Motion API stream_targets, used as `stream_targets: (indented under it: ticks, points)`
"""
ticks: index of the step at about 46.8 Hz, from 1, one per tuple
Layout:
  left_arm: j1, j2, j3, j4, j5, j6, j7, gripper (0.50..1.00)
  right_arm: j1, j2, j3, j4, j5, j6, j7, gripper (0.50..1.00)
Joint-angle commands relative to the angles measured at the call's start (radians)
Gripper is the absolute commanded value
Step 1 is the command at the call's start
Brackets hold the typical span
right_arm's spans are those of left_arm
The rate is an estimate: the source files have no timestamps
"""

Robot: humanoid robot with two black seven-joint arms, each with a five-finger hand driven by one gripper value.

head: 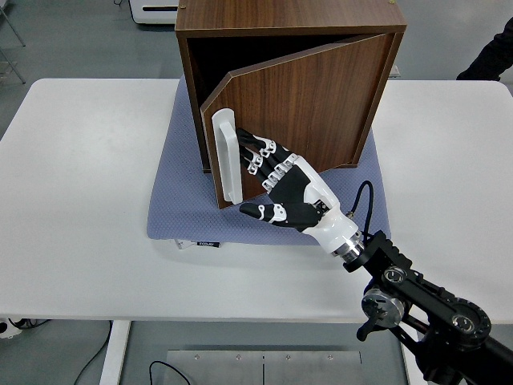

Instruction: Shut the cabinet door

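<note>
A dark wooden cabinet (288, 24) stands on a blue-grey mat (180, 200) at the table's middle back. Its door (313, 104), hinged on the right, stands ajar at a narrow angle, with a white bar handle (226, 156) near its free left edge. My right hand (276, 180) reaches to the door's outer face just right of the handle, fingers (258, 156) stretched out and touching the wood, thumb (260, 210) pointing left below. It grasps nothing. The dark inside of the cabinet shows only through the gap at top left. My left arm does not show.
The white table (80, 160) extends to both sides of the mat. A white appliance (156, 10) stands on the floor beyond the table's far edge. A person's dark sleeve (493, 52) shows at the top right corner.
</note>
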Motion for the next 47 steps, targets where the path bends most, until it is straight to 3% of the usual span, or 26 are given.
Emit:
stream_targets:
  ticks: [1, 20, 47]
  points:
    - [0.000, 0.000, 0.000, 0.000, 0.000, 0.000, 0.000, 1.000, 0.007, 0.012, 0.002, -0.016, 0.000, -0.005, 0.000, 1.000]
    - [0.000, 0.000, 0.000, 0.000, 0.000, 0.000, 0.000, 1.000, 0.053, 0.045, 0.009, -0.087, 0.049, -0.048, 0.000, 1.000]
    - [0.000, 0.000, 0.000, 0.000, 0.000, 0.000, 0.000, 1.000, 0.108, 0.052, 0.011, -0.177, 0.077, -0.060, 0.000, 1.000]
